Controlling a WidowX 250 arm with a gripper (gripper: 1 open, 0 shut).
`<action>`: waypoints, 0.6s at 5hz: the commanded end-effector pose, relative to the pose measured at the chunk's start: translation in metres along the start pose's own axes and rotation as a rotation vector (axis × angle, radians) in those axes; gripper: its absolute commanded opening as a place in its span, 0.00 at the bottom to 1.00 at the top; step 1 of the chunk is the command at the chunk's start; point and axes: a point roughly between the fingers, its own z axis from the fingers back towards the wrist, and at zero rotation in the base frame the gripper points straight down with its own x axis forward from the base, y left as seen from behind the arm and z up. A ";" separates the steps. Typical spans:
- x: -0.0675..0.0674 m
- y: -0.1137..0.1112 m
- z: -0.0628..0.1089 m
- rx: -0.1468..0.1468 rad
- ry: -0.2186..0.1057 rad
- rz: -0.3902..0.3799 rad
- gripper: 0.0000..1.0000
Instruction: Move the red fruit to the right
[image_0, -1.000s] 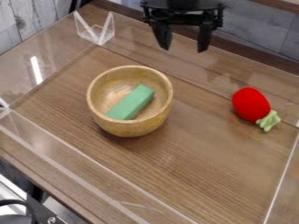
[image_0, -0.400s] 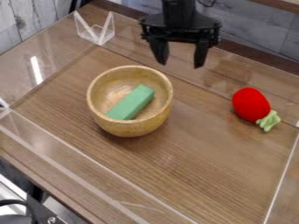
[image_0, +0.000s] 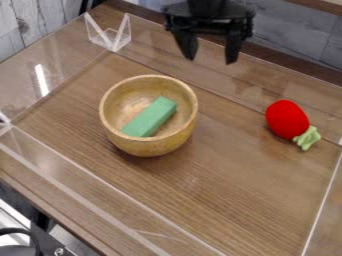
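- Camera view: the gripper (image_0: 214, 50) hangs with its jaws spread, grasping nothing.
- Red fruit (image_0: 286, 119) lies on the table (image_0: 214, 190), off to the jaws' right in the picture and nearer the viewer.
- Closing off-centre could roll it away.
- Pushing too far could send it over the nearby table edge.

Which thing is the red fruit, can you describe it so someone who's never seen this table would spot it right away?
Start at the round wooden bowl holding a green block, then look toward the right side of the picture. There the red fruit lies directly on the wooden table, rounded and bright red, the only red thing around, with a pale green leafy tip.
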 end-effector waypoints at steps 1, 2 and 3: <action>0.009 -0.006 0.009 -0.014 -0.050 -0.024 1.00; 0.009 -0.008 -0.003 -0.023 -0.032 -0.081 1.00; 0.011 -0.007 -0.006 -0.030 -0.035 -0.118 1.00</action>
